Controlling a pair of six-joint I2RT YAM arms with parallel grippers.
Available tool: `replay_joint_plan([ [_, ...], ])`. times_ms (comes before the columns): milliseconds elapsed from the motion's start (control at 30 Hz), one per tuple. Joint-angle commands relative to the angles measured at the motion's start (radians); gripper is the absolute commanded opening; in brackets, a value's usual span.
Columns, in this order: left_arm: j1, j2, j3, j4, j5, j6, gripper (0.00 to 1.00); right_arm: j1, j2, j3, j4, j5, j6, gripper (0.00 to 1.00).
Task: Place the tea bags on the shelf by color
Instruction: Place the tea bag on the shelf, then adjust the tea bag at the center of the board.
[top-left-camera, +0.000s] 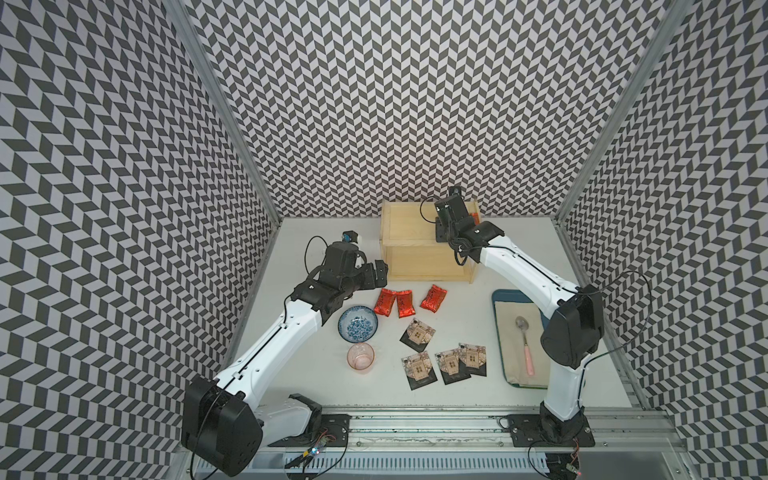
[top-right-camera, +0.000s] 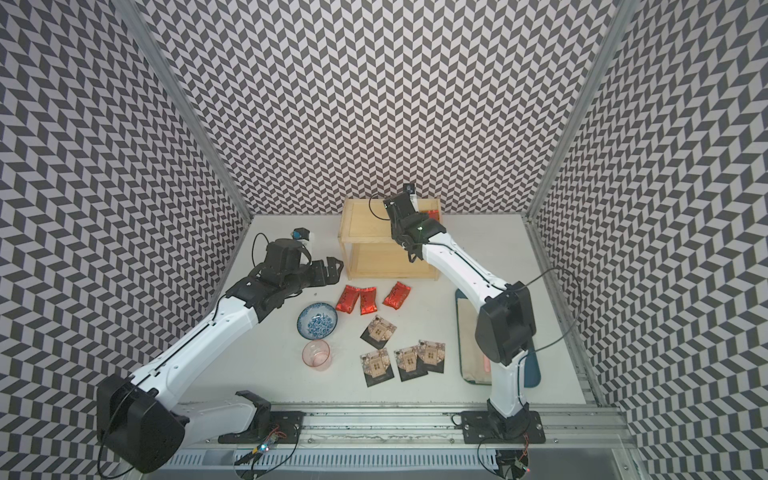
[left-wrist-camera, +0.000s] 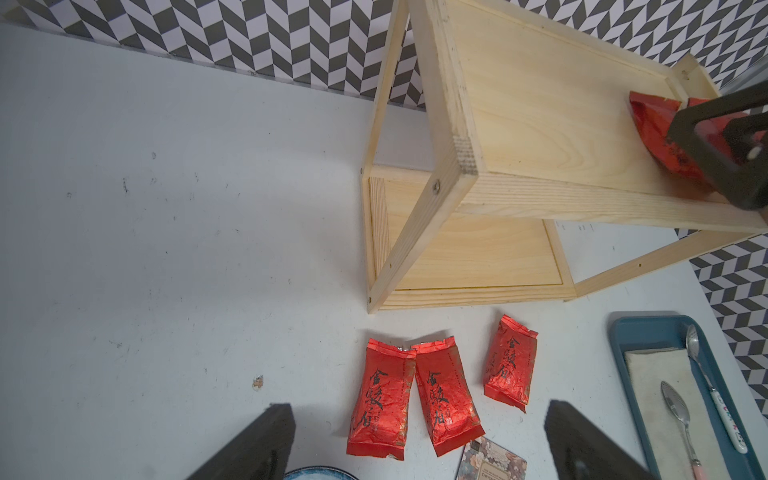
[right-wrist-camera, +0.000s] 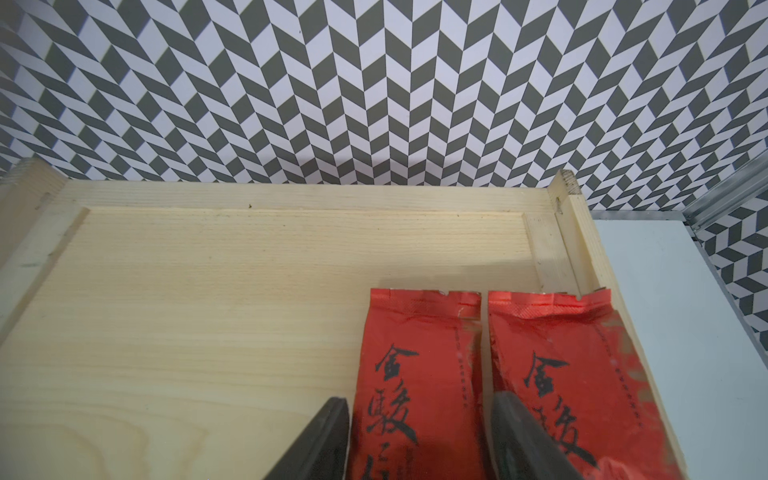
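Note:
The pale wood shelf (top-left-camera: 409, 224) (top-right-camera: 365, 224) stands at the back wall. Two red tea bags (right-wrist-camera: 415, 340) (right-wrist-camera: 552, 340) lie side by side at the right end of its top board. My right gripper (right-wrist-camera: 419, 403) hangs over them, open, its fingers either side of the left-hand one, which lies flat. Three more red tea bags (top-left-camera: 384, 302) (top-left-camera: 405, 303) (top-left-camera: 433, 298) lie on the table before the shelf. Several brown and black square tea bags (top-left-camera: 417, 336) (top-left-camera: 452, 365) lie nearer the front. My left gripper (left-wrist-camera: 419, 415) is wide open and empty, above the red ones on the table.
A blue patterned bowl (top-left-camera: 357, 324) and a pink cup (top-left-camera: 360, 358) sit beside my left arm. On the right, a blue tray (top-left-camera: 505, 297) with beige cloth holds a spoon (top-left-camera: 523, 328). The shelf's lower board (left-wrist-camera: 469, 253) is bare.

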Motion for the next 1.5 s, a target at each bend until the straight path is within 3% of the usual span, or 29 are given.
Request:
replay_joint_plan([
  [0,0.005,-0.009,-0.010,0.013,0.005,0.006,0.99,-0.003,0.005,0.054,0.026,0.014,-0.008,0.61],
  [200,0.004,-0.022,-0.014,0.003,0.005,-0.006,0.99,0.014,-0.060,0.088,-0.020,0.000,0.007,0.61],
  [300,0.003,-0.045,-0.035,0.001,0.018,-0.014,0.99,0.032,-0.152,0.022,-0.028,-0.052,0.024,0.62],
  [400,0.004,-0.064,-0.051,-0.010,0.025,-0.017,0.99,0.062,-0.277,-0.164,0.011,-0.093,0.078,0.62],
  [533,0.003,-0.075,-0.055,-0.037,0.019,-0.013,0.99,0.131,-0.418,-0.472,0.085,-0.060,0.179,0.62],
  [733,0.003,-0.086,-0.076,-0.028,0.021,-0.009,0.99,0.218,-0.521,-0.820,0.307,-0.133,0.328,0.65],
  [1033,0.005,-0.084,-0.086,-0.023,0.006,-0.005,0.99,0.224,-0.470,-0.993,0.526,-0.162,0.431,0.75],
  [1267,0.006,-0.092,-0.088,-0.023,-0.001,0.001,0.99,0.224,-0.295,-0.902,0.471,-0.162,0.431,0.75],
  [1333,0.006,-0.094,-0.088,-0.023,-0.002,0.003,0.99,0.224,-0.245,-0.877,0.460,-0.138,0.492,0.84],
  [1467,0.007,-0.095,-0.091,-0.022,-0.001,0.003,0.99,0.224,-0.173,-0.839,0.474,-0.163,0.463,0.89],
])
